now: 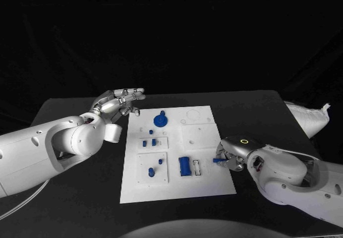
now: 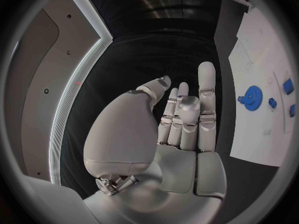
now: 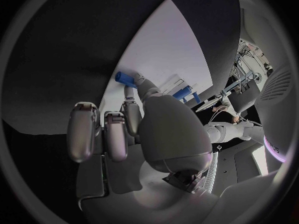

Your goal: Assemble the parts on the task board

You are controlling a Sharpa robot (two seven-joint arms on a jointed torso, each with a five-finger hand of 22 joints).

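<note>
The white task board (image 1: 207, 186) lies in the middle of the table. My right hand (image 1: 232, 154) is at the board's right edge and pinches a small blue peg (image 1: 216, 160) between thumb and finger. The right wrist view shows the peg (image 3: 124, 77) at the fingertips, over the board (image 3: 168, 45). My left hand (image 1: 118, 104) hovers off the board's far left corner, fingers apart and empty; the left wrist view shows this hand (image 2: 181, 119) the same way. On the board sit a blue gear (image 1: 161, 120), a long blue block (image 1: 184, 166) and small blue pieces (image 1: 149, 143).
A white bag (image 1: 311, 116) lies at the table's right edge. Black tabletop surrounds the board on all sides. The left wrist view shows the gear (image 2: 253, 97) on the board (image 2: 255, 134) beyond the fingers.
</note>
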